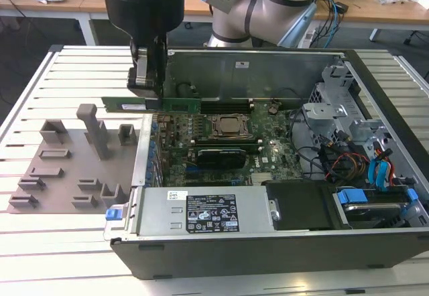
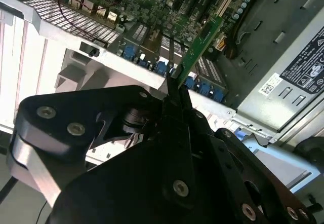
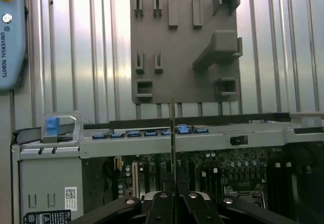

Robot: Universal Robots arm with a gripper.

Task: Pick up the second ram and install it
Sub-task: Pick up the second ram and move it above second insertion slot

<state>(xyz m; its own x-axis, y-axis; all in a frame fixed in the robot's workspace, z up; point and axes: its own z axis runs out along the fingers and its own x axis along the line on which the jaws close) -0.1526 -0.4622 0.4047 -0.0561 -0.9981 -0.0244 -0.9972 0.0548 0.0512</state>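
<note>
The second ram [image 1: 179, 105], a long flat green stick, hangs level over the case's wall at the exterior view's left. My gripper [image 1: 149, 94] is shut on its middle from above. About half the stick reaches out over the grey holder plate [image 1: 64, 172], and the other half lies over the motherboard [image 1: 268, 152]. In the second wrist view the ram [image 2: 203, 39] sticks out past the black fingers [image 2: 178, 95] towards the board. In the first wrist view the ram [image 3: 173, 133] shows edge-on, rising from the gripper [image 3: 173, 197]. The square processor socket [image 1: 230, 126] sits lower, towards the exterior view's right.
The open computer case [image 1: 268, 256] lies on a slatted white table [image 1: 40, 242]. A power supply [image 1: 201, 210] lines its near side, with drive bays and cables [image 1: 375, 169] at the exterior view's right. Grey holder blocks [image 1: 94, 128] stand on the plate. The arm's base [image 1: 268, 8] is behind the case.
</note>
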